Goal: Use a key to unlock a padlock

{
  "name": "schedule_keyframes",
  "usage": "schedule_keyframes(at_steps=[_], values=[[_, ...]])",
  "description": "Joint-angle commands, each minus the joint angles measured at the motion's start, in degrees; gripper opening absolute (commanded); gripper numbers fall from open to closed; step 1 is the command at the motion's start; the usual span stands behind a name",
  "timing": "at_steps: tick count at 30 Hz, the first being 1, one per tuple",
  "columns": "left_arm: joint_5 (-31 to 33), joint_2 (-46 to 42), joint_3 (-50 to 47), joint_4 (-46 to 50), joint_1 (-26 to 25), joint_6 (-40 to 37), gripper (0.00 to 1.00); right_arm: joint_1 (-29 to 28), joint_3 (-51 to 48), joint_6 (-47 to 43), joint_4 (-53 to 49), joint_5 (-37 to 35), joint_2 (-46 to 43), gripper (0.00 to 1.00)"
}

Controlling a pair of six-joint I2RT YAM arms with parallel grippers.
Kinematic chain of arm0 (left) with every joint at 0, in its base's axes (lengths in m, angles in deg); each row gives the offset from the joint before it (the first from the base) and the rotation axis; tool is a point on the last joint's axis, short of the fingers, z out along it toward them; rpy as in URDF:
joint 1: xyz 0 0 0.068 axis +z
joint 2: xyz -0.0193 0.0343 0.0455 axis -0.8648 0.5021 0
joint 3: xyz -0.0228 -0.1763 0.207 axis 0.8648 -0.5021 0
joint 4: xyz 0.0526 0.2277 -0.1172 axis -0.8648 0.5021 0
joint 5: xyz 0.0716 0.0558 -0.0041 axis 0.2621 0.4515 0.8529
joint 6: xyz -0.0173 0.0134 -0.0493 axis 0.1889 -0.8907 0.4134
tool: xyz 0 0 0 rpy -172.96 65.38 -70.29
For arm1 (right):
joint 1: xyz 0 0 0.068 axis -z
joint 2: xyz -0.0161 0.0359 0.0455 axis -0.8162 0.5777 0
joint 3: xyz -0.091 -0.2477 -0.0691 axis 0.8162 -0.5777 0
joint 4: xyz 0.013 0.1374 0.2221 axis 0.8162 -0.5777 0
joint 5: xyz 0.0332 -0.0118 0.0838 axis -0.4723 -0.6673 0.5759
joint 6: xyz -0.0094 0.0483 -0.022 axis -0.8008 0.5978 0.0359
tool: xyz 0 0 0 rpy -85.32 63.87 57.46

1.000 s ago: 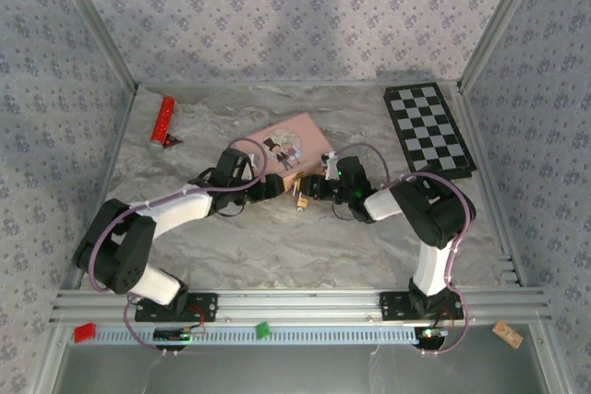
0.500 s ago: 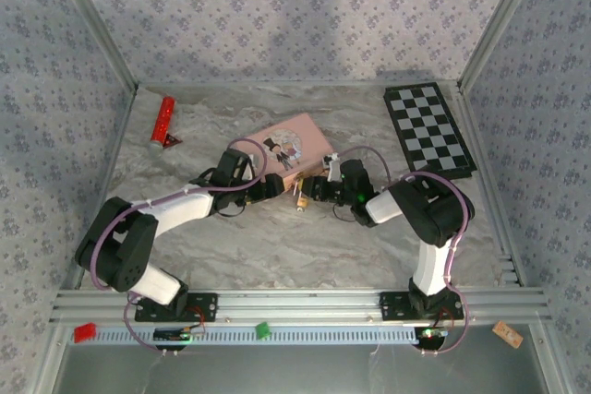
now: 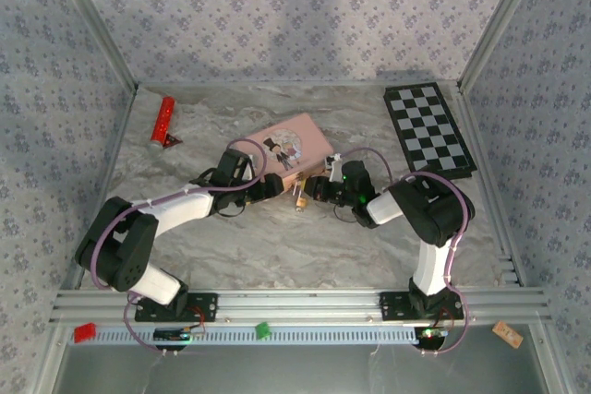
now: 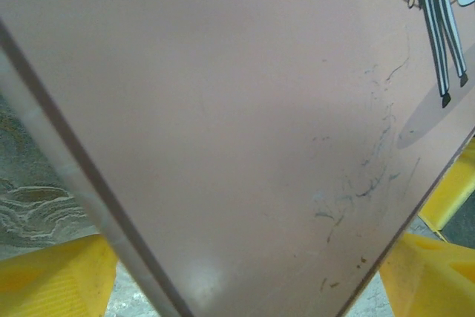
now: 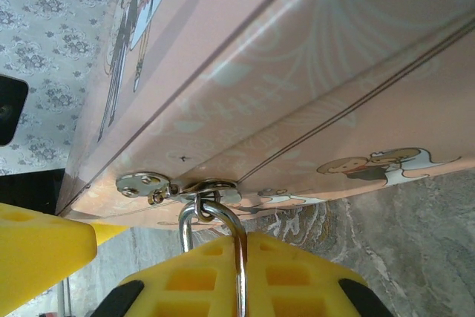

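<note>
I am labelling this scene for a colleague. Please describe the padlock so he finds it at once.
Find the flat pink picture tin in the middle of the marbled table. At its near edge sits a tiny brass-gold padlock, its thin silvery shackle through the tin's clasp; nothing nearby is gold.

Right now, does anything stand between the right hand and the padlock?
Nothing visible does. The padlock hangs from the hasp of the pink tin, right at the fingers of the right hand.

A robot lab cell — aluminium frame hung with patterned backdrop, marbled table, two arms bolted to a slotted rail — a staged test rig.
</note>
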Motion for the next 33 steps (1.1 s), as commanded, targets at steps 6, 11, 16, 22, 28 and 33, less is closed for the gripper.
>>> schedule_keyframes(at_steps=[6,11,16,22,28,33], values=[[0.5,0.12,-0.3,-0.06,-0.59,-0.24,0.89,-0.08,1.09,0.48,0.91,-0.88,0.88,0.1],[0.34,-0.25,-0.6,-0.6,-0.58,0.22,0.89,-0.27,1.74,0.05,1.15,-0.72,2.36,0.14],[0.24,-0.42,-0.62,-0.35,-0.58,0.37,0.89,-0.35,2.68,0.88,2.92,-0.09,3.71,0.15],[0.55,-0.96,-0.66,0.07,-0.68,0.57,0.88,-0.43,2.37,0.87,2.15,-1.02,2.56,0.11],[1.52,-0.7,-0.47,0.34,-0.6,1.16,0.89,0.04,1.57,2.14,-1.06,-3.48,-0.17,0.02],[2.3,-0.3,-0.71,-0.38,-0.56,2.02,0.88,-0.06,2.66,3.58,-5.32,-4.73,-2.06,0.0]])
